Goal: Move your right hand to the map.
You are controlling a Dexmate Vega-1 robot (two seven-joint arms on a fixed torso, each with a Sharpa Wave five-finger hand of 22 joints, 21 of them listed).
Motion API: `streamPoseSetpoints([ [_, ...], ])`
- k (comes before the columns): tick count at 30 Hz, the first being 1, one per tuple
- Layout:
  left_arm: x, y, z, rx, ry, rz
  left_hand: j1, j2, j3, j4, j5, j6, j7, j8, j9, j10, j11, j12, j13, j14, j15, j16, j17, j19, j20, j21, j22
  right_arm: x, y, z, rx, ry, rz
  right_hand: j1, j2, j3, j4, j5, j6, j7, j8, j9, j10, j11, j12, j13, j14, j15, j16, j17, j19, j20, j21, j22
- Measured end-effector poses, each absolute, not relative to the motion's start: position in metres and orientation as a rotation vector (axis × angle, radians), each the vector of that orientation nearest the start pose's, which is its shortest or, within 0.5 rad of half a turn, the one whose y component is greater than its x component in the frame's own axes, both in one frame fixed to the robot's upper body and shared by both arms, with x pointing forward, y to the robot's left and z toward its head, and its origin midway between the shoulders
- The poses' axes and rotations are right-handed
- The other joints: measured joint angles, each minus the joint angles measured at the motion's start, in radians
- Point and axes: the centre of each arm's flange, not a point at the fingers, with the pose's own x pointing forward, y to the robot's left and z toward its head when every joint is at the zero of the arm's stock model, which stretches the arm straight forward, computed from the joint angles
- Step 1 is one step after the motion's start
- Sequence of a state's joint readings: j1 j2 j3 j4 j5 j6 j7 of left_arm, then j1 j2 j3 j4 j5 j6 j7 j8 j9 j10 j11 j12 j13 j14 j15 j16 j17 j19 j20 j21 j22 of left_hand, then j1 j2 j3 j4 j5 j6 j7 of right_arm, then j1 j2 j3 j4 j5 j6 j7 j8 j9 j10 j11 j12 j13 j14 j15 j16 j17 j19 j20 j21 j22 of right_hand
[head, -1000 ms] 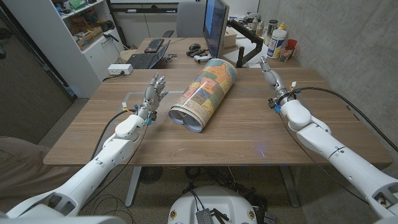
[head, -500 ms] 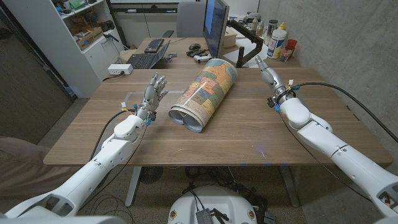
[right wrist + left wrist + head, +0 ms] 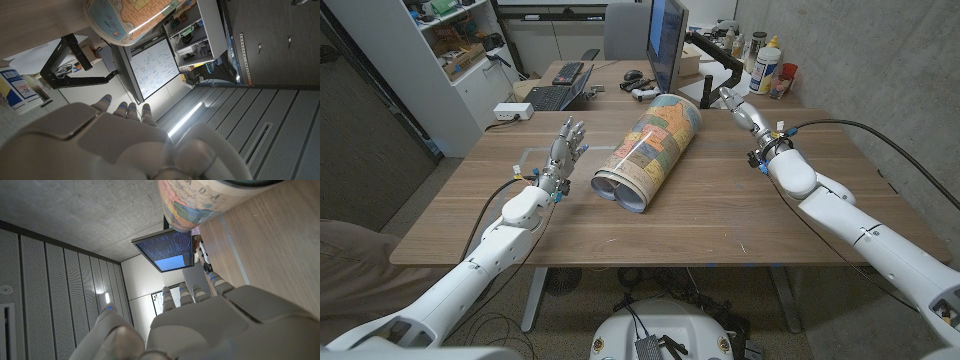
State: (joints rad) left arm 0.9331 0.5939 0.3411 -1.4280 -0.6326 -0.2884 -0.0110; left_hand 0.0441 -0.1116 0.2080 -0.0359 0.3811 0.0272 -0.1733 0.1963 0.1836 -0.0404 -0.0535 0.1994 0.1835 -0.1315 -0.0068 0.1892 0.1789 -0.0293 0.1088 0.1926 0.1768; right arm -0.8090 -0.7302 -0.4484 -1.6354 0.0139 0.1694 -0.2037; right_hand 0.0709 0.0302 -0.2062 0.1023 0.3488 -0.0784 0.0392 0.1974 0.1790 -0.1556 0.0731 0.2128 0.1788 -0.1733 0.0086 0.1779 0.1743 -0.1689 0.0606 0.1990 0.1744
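The map [image 3: 648, 148] is a thick colourful roll lying across the middle of the wooden table [image 3: 720, 215], one open end toward me. My right hand [image 3: 742, 111] hovers to the right of the roll's far end, fingers stretched out and close together, holding nothing, a short gap from the map. My left hand [image 3: 565, 148] stands upright to the left of the roll's near end, fingers spread, empty. The roll's end is seen in the left wrist view [image 3: 200, 202] and in the right wrist view [image 3: 132, 17], on the palm side of each hand [image 3: 200, 325] [image 3: 105, 145].
A monitor [image 3: 667, 45] stands behind the map, with a black monitor arm [image 3: 715, 60] just beyond my right hand. Bottles [image 3: 767, 65] sit at the back right corner. A laptop [image 3: 552, 97] and keyboard [image 3: 568, 72] lie at the back left.
My right hand has moved up and to the left, toward the map's far end. The left hand and the map have stayed put.
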Motion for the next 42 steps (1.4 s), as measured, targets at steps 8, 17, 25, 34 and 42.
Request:
streamPoseSetpoints([
  [8, 0.624, 0.306, -0.034, 0.022, -0.612, -0.196, 0.0, 0.0, -0.003, -0.003, 0.0, 0.0, 0.0, 0.0, 0.0, -0.004, -0.004, 0.0, 0.0, 0.0, 0.0, 0.0, 0.0, 0.0, 0.0, 0.0, 0.0, 0.591, -0.246, 0.067, -0.811, -0.866, 0.076, 0.005, 0.005, -0.002, -0.002, 0.003, -0.004, -0.004, 0.0, 0.0, 0.0, 0.0, 0.0, 0.0, 0.002, -0.013, 0.0, 0.0, 0.0, 0.0, 0.0, 0.0],
  [17, 0.624, 0.306, -0.035, 0.02, -0.611, -0.194, 0.0, 0.0, -0.003, -0.003, 0.0, 0.0, 0.0, 0.0, 0.0, -0.004, -0.004, 0.0, 0.0, -0.005, 0.005, 0.0, 0.0, 0.0, 0.0, 0.0, 0.0, 0.589, -0.237, 0.071, -0.899, -0.878, 0.085, 0.005, 0.005, 0.002, -0.006, 0.007, -0.004, -0.004, 0.0, 0.0, 0.0, 0.0, 0.0, 0.0, 0.002, -0.013, 0.0, 0.0, 0.0, 0.0, 0.0, 0.0],
  [25, 0.624, 0.308, -0.035, 0.021, -0.611, -0.194, 0.0, 0.0, -0.007, 0.001, 0.0, 0.0, 0.0, 0.0, 0.0, -0.004, -0.004, 0.0, 0.0, -0.005, 0.005, 0.0, 0.0, 0.0, 0.0, 0.0, 0.0, 0.588, -0.226, 0.077, -0.969, -0.898, 0.094, 0.005, 0.005, 0.002, -0.006, 0.007, -0.004, -0.004, 0.0, 0.0, 0.0, 0.0, 0.0, 0.0, 0.002, -0.013, 0.0, 0.0, 0.0, 0.0, 0.0, 0.0],
  [34, 0.624, 0.309, -0.036, 0.021, -0.609, -0.194, 0.0, 0.0, -0.011, -0.003, 0.0, 0.0, 0.0, 0.0, 0.0, -0.009, 0.001, 0.0, 0.0, -0.01, 0.0, 0.0, 0.0, 0.0, 0.0, 0.0, 0.0, 0.587, -0.217, 0.08, -1.045, -0.928, 0.089, 0.001, 0.01, -0.003, 0.0, 0.007, -0.002, -0.013, 0.0, 0.0, 0.007, -0.015, 0.0, 0.0, -0.002, -0.016, 0.004, 0.0, -0.003, -0.003, 0.0, 0.0],
  [42, 0.622, 0.31, -0.037, 0.017, -0.61, -0.182, 0.0, 0.0, -0.011, -0.003, 0.0, 0.0, 0.0, 0.0, 0.0, -0.022, -0.004, -0.004, 0.0, -0.015, 0.004, 0.0, 0.0, 0.0, 0.0, 0.0, 0.0, 0.585, -0.21, 0.082, -1.098, -0.951, 0.086, -0.015, 0.015, -0.007, 0.004, 0.011, 0.003, -0.018, 0.0, 0.0, 0.009, -0.016, 0.0, 0.0, 0.002, -0.023, 0.004, 0.0, -0.006, -0.005, 0.0, 0.0],
])
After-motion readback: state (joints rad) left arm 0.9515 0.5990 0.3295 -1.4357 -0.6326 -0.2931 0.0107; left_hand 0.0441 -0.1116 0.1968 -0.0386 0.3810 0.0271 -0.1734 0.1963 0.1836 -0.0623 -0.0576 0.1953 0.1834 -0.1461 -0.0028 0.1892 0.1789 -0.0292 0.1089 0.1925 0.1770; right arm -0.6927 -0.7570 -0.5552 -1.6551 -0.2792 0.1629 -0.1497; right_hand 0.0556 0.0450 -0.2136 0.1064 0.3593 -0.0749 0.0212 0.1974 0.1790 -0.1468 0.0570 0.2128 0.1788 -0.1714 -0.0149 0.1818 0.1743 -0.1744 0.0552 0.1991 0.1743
